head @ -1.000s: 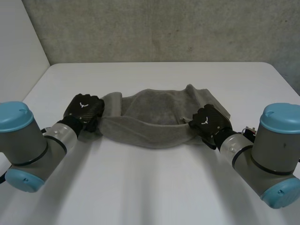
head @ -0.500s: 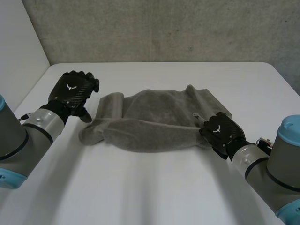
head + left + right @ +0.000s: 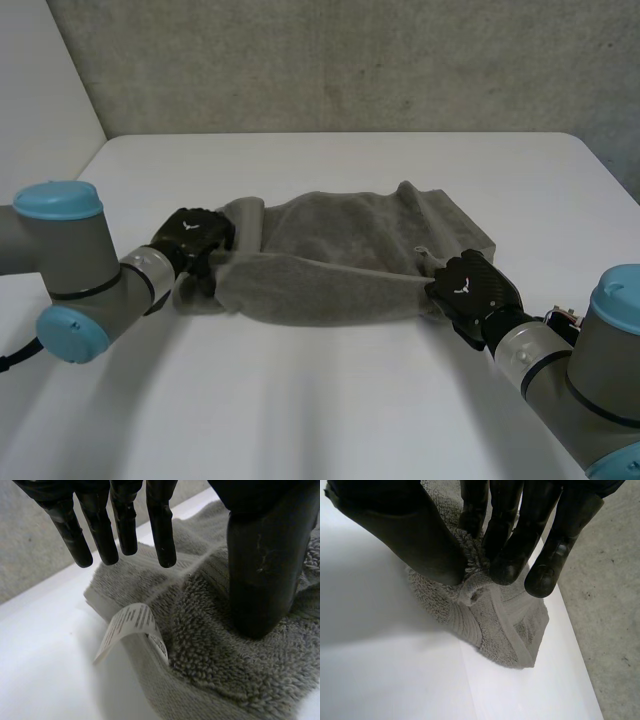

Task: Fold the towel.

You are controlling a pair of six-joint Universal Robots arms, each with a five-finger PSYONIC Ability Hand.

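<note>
My left hand (image 3: 195,238) has dropped back onto the left end of the towel (image 3: 340,250) after hanging off to the side half a second ago. It's relaxed, not gripping: the fingers (image 3: 161,535) are hovering straight just above the cloth while the thumb (image 3: 262,580) is pressing into the pile, near the white label (image 3: 129,625). My right hand (image 3: 470,288) is pinching a bunch of the right end between thumb and fingers. The towel's lying crumpled across the middle of the tabletop (image 3: 330,410).
</note>
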